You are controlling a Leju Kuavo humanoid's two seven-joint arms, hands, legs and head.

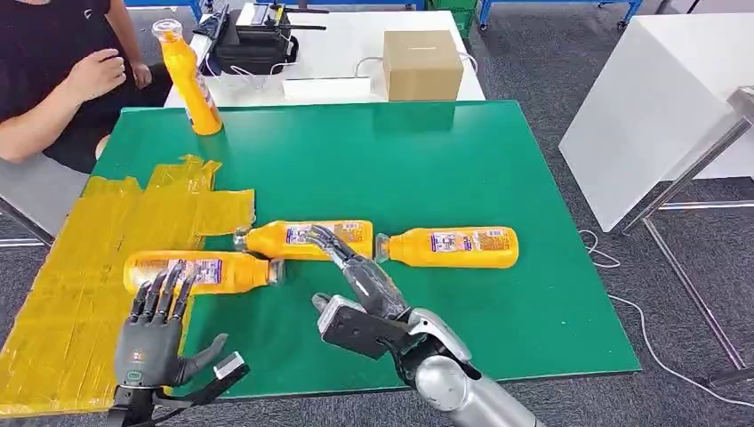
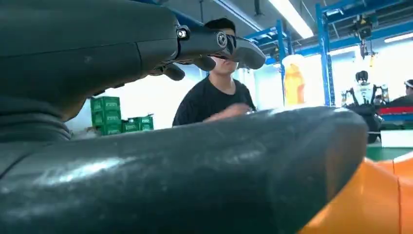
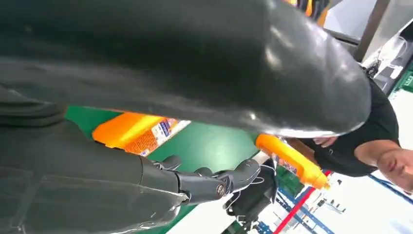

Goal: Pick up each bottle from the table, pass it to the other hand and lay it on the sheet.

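Observation:
Three orange bottles lie on the green table (image 1: 498, 169) and one stands upright. The left lying bottle (image 1: 200, 271) rests partly on the yellow sheet (image 1: 80, 267); my left hand (image 1: 156, 342) is just in front of it, fingers spread, tips well above it, holding nothing. In the left wrist view that bottle (image 2: 389, 195) sits right beyond the hand (image 2: 170, 170). My right hand (image 1: 360, 289) stretches flat toward the middle bottle (image 1: 293, 240), fingertips over its label, not closed around it. The right bottle (image 1: 453, 247) lies end to end with the middle one. The upright bottle (image 1: 188, 80) stands at the far left corner.
A person (image 1: 53, 71) sits at the table's far left, near the upright bottle. Behind the green table, a white table carries a cardboard box (image 1: 422, 64) and a black device (image 1: 249, 40). A white table (image 1: 658, 98) stands to the right.

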